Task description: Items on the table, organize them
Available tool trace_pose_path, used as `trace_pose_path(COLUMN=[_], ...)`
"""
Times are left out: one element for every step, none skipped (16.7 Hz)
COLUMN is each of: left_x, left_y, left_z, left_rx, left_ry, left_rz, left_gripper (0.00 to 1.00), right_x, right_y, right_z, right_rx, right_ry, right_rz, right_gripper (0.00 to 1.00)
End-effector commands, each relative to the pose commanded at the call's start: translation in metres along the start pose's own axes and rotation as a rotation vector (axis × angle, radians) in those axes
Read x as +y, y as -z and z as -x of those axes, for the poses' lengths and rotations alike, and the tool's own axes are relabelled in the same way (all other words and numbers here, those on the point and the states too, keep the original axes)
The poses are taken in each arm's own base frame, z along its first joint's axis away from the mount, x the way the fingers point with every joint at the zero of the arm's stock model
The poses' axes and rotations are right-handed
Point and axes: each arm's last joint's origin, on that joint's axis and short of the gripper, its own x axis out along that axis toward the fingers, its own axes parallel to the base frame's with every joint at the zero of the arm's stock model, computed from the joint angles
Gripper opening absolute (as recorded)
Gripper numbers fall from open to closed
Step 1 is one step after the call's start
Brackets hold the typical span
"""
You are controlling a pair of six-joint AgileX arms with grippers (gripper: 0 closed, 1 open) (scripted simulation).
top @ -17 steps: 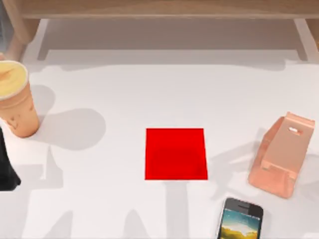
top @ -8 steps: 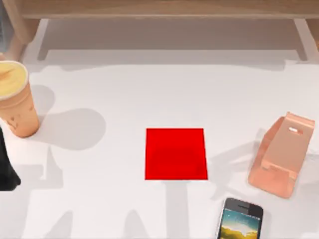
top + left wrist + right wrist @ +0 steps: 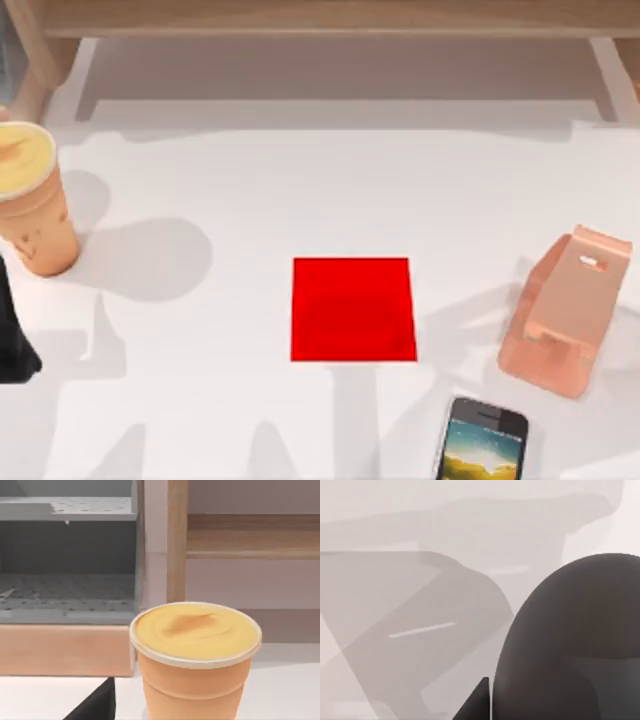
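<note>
The tan paper cup (image 3: pixel 32 200) with a yellowish top stands upright at the table's (image 3: pixel 200 400) far left. In the left wrist view the cup (image 3: pixel 195 660) is close ahead, and a dark part of my left gripper (image 3: pixel 95 707) sits just beside it, apart from it. My left arm (image 3: pixel 12 345) shows at the left edge, in front of the cup. The black smartphone (image 3: pixel 482 442) lies face up at the front right. The dark grey mouse (image 3: pixel 570 640) looms close in the right wrist view, with a dark part of my right gripper (image 3: pixel 476 702) beside it.
A flat red mat (image 3: pixel 352 308) lies in the middle of the table. A peach-pink phone stand (image 3: pixel 566 312) stands at the right, just behind the smartphone. A light wooden shelf unit (image 3: pixel 320 20) runs along the back edge.
The shadow at the table's front right corner has shifted slightly. The cup, smartphone, mat and stand have not moved.
</note>
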Motion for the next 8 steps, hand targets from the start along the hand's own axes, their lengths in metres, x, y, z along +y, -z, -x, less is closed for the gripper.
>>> trace_pose_path(left_x=[0.000,0.000,0.000,0.000,0.000,0.000,0.000,0.000], left_y=[0.000,0.000,0.000,0.000,0.000,0.000,0.000,0.000], left_z=[0.000,0.000,0.000,0.000,0.000,0.000,0.000,0.000], left_rx=[0.000,0.000,0.000,0.000,0.000,0.000,0.000,0.000], left_ry=[0.000,0.000,0.000,0.000,0.000,0.000,0.000,0.000], left_rz=[0.000,0.000,0.000,0.000,0.000,0.000,0.000,0.000], left_gripper=[1.00,1.00,1.00,1.00,1.00,1.00,1.00,1.00], right_x=[0.000,0.000,0.000,0.000,0.000,0.000,0.000,0.000], right_y=[0.001,0.002,0.003,0.003,0.003,0.003,0.003,0.003], right_z=[0.011,0.018,0.023,0.023,0.023,0.023,0.022,0.022], right_rx=[-0.012,-0.024,-0.031,-0.032,-0.032,-0.032,-0.028,-0.028], right_ry=[-0.003,-0.005,-0.007,-0.007,-0.007,-0.007,-0.007,-0.007], right_rz=[0.000,0.001,0.003,0.003,0.003,0.003,0.002,0.002], right_gripper=[0.00,0.00,0.00,0.00,0.00,0.00,0.00,0.00])
